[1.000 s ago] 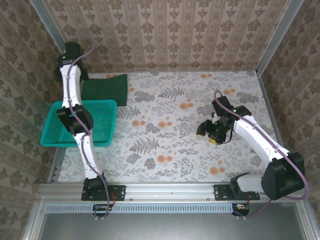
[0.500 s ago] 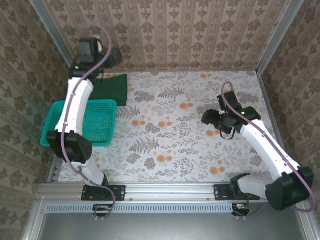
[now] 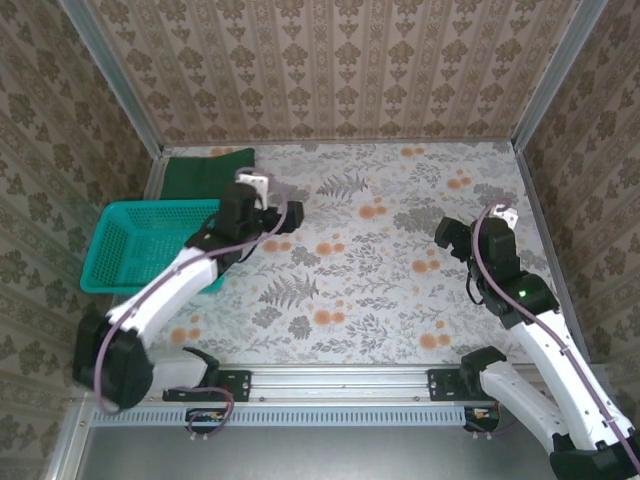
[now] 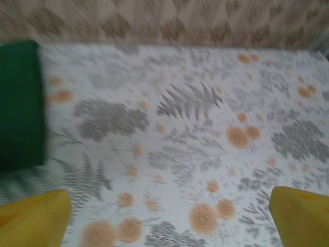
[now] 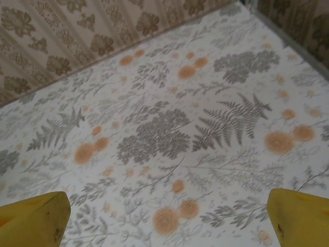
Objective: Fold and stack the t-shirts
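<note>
One dark green t-shirt (image 3: 205,172) lies folded flat in the table's back left corner; in the left wrist view this t-shirt (image 4: 19,103) sits at the left edge. My left gripper (image 3: 285,217) hovers to its right, beside the basket, apart from the cloth. In its own view the left gripper (image 4: 167,221) is open, with bare tablecloth between the yellow fingertips (image 4: 33,218). On the right side of the table my right gripper (image 3: 447,236) hangs over the floral cloth. Seen from its wrist, the right gripper (image 5: 167,218) is open and holds nothing.
A teal mesh basket (image 3: 120,262) stands at the left edge, partly under the left arm. Patterned walls close in the back and both sides. The floral tablecloth (image 3: 370,270) spreads between the two grippers.
The left arm swung from the back left corner down and right to beside the basket. The right arm drew back toward the right and its jaws opened wider.
</note>
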Motion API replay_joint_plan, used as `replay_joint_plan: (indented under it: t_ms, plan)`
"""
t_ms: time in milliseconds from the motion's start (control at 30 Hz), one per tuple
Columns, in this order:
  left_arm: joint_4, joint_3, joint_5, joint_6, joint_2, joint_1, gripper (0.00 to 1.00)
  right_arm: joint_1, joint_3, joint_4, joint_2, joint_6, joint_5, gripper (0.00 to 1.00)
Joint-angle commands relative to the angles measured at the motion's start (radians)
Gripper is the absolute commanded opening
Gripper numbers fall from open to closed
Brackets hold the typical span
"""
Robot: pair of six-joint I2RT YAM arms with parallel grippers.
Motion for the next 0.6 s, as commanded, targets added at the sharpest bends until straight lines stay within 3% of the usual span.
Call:
replay_joint_plan:
  t_ms: [0,167,367,567]
  plan:
    - [0.066,-0.098,-0.132,0.073,-0.163,0.072,1.0,0.004,-0.054,0.111,-0.024,-0.082,0.094,1.0]
    - [-0.145,-0.196,-0.118,0.079,-0.328,0.237,1.0,0.002,-0.167,0.228,-0.041,-0.124,0.063,1.0]
    - [-0.054,-0.377,-0.061,0.099,-0.383,0.42,1.0,-0.005,-0.284,0.433,0.019,-0.257,-0.059,1.0]
    - [-0.039,-0.451,-0.053,0.138,-0.402,0.495,1.0,-0.006,-0.354,0.51,0.068,-0.297,-0.053,1.0]
